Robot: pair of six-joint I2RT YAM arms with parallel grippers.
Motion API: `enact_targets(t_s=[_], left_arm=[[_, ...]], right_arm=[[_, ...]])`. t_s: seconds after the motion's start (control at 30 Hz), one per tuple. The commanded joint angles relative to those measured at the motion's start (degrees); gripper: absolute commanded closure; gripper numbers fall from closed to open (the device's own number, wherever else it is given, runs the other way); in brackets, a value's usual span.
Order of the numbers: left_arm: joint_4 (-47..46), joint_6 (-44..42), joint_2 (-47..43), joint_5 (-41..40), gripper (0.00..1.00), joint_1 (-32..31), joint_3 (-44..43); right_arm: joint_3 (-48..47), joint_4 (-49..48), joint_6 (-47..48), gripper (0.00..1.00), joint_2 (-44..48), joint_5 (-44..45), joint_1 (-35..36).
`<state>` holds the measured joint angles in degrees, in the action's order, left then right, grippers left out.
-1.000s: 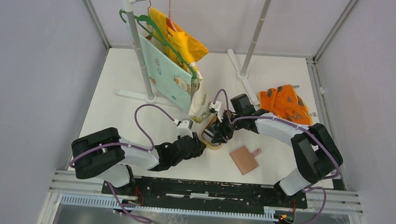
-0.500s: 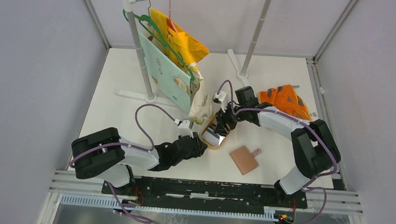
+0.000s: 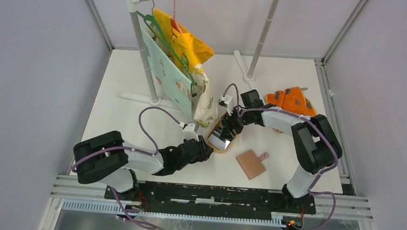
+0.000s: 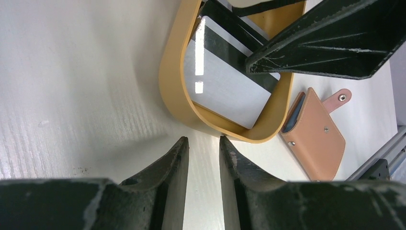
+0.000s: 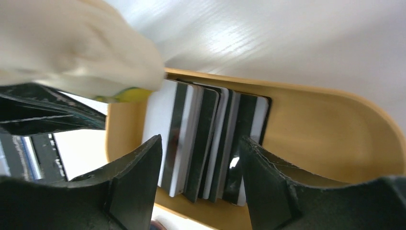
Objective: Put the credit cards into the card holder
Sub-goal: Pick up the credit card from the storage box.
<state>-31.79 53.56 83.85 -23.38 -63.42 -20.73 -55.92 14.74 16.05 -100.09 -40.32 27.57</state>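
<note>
Several credit cards (image 5: 206,139), white and dark with stripe bands, stand fanned on edge in a tan oval dish (image 5: 335,129). My right gripper (image 5: 201,148) is open, its jaws astride the fanned cards with one on each side. From above, the right gripper (image 3: 232,128) hangs over the cards (image 3: 219,141). My left gripper (image 4: 203,143) rests low on the table just short of the dish rim (image 4: 172,72), jaws a little apart with only bare table between them. The reddish-brown card holder (image 3: 251,164) lies closed and flat, right of the dish. The left wrist view also shows the card holder (image 4: 313,139).
A clothes rack (image 3: 141,40) with hanging cloths (image 3: 180,70) stands behind the dish; a white cloth (image 5: 72,43) dangles close to the right gripper. An orange patterned cloth (image 3: 291,105) lies at the back right. A second rack pole (image 3: 262,38) rises behind.
My right gripper has lifted back from the near part of the dish and opened its jaws wider, uncovering the cards. The left arm has stayed where it was.
</note>
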Motion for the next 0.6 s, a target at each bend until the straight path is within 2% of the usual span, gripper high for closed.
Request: enact_targets(t_s=[0.0,0.4,0.57], left_arm=[[-1.92,-1.70,0.00,-0.88,0.63,0.64,-1.92],[-0.08,-2.71,0.34,-0.38,0.63,2.16,-4.20],[-0.09,-2.91,0.21,-0.28,0.63,2.33,-4.40]], right_arm=[[0.56,-0.59,-2.15,0.35,1.11,-7.20,-0.38],[4.99,-7.43,-11.18,0.40,4.10,-19.24,-0.85],[7.24,-12.37,-15.93,0.40,4.81,-21.16,-0.94]])
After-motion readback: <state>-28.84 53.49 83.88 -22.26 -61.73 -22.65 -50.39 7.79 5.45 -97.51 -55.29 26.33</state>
